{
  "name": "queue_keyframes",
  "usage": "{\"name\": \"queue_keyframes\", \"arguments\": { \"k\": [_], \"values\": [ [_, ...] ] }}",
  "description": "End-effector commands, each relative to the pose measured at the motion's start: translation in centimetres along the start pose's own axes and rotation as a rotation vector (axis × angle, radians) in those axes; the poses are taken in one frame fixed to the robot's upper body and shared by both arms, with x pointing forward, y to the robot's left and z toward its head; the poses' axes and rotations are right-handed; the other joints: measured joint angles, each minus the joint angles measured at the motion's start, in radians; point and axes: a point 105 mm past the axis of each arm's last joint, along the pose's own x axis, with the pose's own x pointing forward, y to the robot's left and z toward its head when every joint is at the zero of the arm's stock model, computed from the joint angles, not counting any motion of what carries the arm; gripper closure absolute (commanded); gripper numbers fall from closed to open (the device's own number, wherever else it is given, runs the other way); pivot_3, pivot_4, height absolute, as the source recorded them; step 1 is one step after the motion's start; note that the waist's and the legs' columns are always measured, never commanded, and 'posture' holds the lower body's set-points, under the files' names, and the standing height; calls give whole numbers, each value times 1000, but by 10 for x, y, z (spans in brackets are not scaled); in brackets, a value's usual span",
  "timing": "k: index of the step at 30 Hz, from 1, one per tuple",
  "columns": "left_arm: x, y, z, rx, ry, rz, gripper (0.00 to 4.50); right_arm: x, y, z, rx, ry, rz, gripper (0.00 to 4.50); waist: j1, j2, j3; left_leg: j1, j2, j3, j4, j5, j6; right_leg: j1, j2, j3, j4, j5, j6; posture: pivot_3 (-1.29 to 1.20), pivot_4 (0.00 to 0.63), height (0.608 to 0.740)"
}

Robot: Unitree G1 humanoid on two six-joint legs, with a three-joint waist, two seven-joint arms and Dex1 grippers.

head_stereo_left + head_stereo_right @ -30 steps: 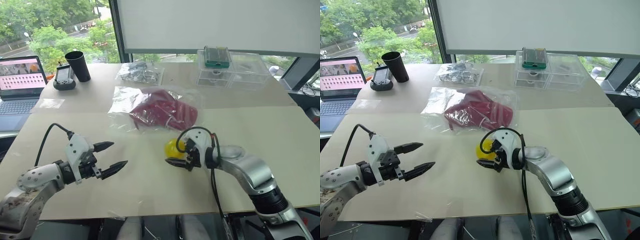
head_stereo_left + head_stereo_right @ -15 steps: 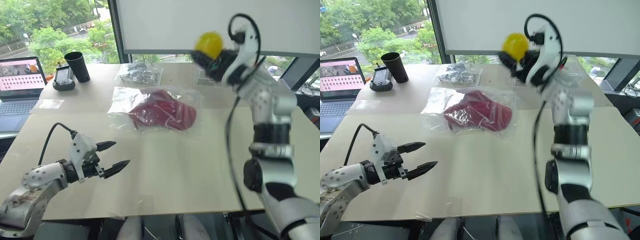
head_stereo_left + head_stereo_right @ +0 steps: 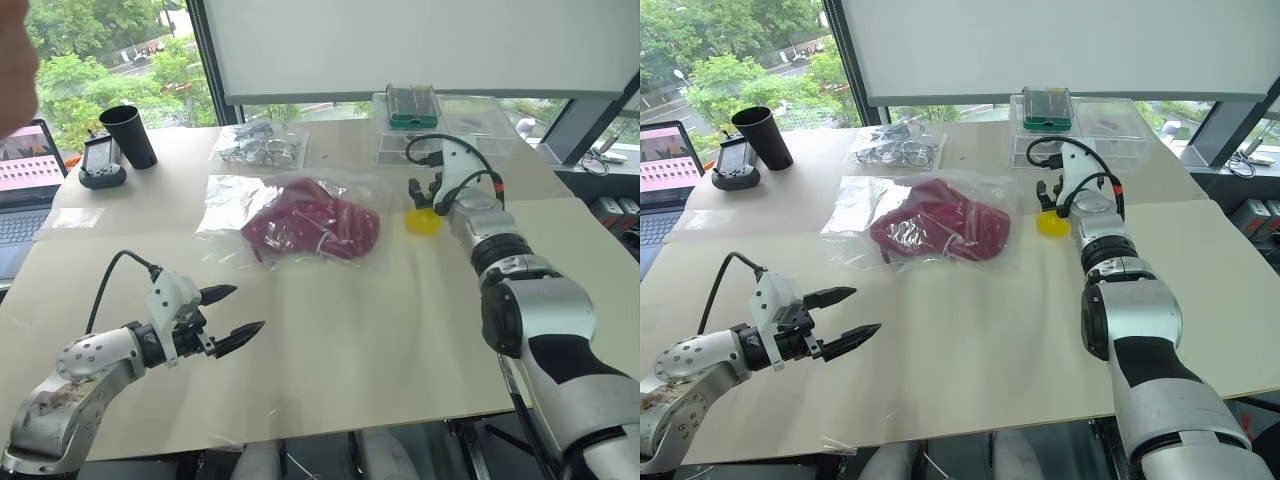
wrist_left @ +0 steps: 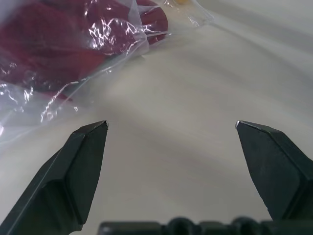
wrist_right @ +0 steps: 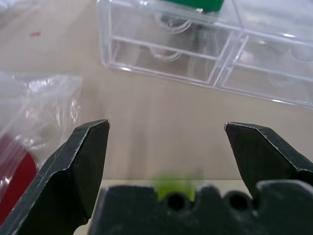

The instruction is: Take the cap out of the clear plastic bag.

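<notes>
- The cap (image 3: 310,222) lies inside the clear plastic bag (image 3: 228,195), in the middle of the bench (image 3: 380,330). The bag is flat on the top and the cap is all the way in it.
- A yellow-green ball (image 3: 422,221) sits just to the right of the bag, very near its edge. I cannot tell if it touches the bag.
- The right end effector (image 5: 166,142) is right by the ball, just behind it. Its two black fingers stand wide apart and hold nothing.
- Behind the ball stand clear boxes (image 3: 450,135) with a green thing (image 3: 410,105) on top.
- Behind the bag lies a smaller clear bag (image 3: 258,146) with grey bits in it.
- Far to the left of the bag stand a black cup (image 3: 130,135) and a small dark gadget (image 3: 96,165). A laptop (image 3: 20,185) is at the left edge, and a small clear packet (image 3: 78,216) lies near it.
- The left end effector (image 3: 232,316) hangs low over the bench, in front of the bag and to its left, well apart from it. Its fingers are spread wide and empty.
- Nothing lies between that end effector and the bag.
- The bench top is pale and smooth, made of two boards one behind the other.
- Behind it are big windows with green trees outside, and a white blind (image 3: 400,45).
</notes>
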Motion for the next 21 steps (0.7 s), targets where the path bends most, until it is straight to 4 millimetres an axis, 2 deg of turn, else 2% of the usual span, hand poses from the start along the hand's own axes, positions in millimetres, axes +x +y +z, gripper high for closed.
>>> {"name": "queue_keyframes", "arguments": {
  "k": [1,9,12,16,21],
  "values": [
    [-2,-2,10,41,-29,8,0,-1,-10,30,67,-100,-26,16,0,0,0,2,0,0,0,0,0,2,0,0,0,0,0,0,150,740],
    [-3,0,9,47,-25,13,0,-1,-5,33,-32,-106,-7,16,-1,0,0,4,1,0,1,0,0,3,2,1,0,0,0,0,150,740],
    [-4,3,10,49,-28,25,0,-3,-3,49,-75,-153,39,16,-1,0,0,3,1,0,1,0,0,3,2,1,0,0,0,0,150,740],
    [-6,4,10,46,-32,41,0,-12,-5,82,-128,-255,136,16,0,1,0,3,1,1,1,0,0,3,2,1,0,0,0,0,150,740],
    [-6,5,9,40,-32,50,0,-32,7,104,-111,-343,317,16,0,1,0,3,2,1,1,0,0,3,2,1,0,0,0,0,150,740]
  ]
}}
